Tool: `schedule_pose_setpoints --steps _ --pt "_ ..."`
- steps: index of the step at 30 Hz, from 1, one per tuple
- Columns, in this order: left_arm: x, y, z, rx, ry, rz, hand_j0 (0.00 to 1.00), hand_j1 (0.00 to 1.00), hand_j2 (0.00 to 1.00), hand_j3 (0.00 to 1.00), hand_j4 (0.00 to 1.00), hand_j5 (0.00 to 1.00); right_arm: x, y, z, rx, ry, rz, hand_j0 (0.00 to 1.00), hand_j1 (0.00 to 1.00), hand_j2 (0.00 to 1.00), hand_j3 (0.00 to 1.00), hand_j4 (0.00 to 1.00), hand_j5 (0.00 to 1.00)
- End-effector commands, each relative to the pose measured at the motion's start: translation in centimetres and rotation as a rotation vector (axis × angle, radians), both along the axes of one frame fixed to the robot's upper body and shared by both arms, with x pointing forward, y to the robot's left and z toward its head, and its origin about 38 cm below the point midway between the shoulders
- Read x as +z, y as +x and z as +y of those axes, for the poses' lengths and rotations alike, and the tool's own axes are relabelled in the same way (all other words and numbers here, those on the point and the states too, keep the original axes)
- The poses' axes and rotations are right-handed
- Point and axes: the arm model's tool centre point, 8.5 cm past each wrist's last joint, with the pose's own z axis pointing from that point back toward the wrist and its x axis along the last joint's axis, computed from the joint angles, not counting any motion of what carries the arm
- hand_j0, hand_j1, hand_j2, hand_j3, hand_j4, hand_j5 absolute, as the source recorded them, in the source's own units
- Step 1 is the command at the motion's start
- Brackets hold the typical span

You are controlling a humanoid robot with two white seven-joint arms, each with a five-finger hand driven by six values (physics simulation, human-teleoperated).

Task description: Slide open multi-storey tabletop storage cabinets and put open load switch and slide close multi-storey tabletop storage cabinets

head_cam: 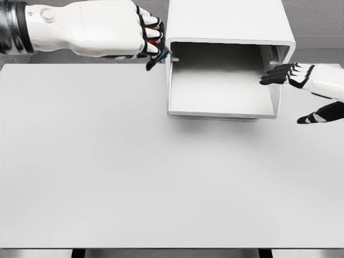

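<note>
Head view shows the cabinet [231, 32] at the back of the desk [134, 172] with its drawer [220, 94] already slid out and bare inside, so the opening step looks done. The left hand [115, 29] sits just beside the drawer's left corner, fingers [153, 35] curled around a small dark item with red and blue showing, probably the switch [161, 54]. The right hand [309, 88] hovers at the drawer's right wall, fingers spread, holding nothing. Dropping the switch in and closing the drawer remain.
</note>
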Motion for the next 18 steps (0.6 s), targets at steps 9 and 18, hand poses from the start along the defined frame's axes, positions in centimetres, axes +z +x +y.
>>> schedule_pose_setpoints --steps 9,18 --pt "-2.6 -2.2 -11.5 -0.268 -0.018 0.058 0.36 0.36 0.36 0.36 0.36 0.36 -0.9 -1.5 -8.8 -0.267 0.014 0.037 0.8 0.8 0.8 0.8 0.8 0.8" --pt "-6.3 5.4 -12.1 -0.02 0.073 0.064 0.4 0.4 0.4 0.4 0.4 0.4 -8.0 -4.1 -6.2 -0.197 -0.241 0.166 0.4 0.4 0.4 0.4 0.4 0.4"
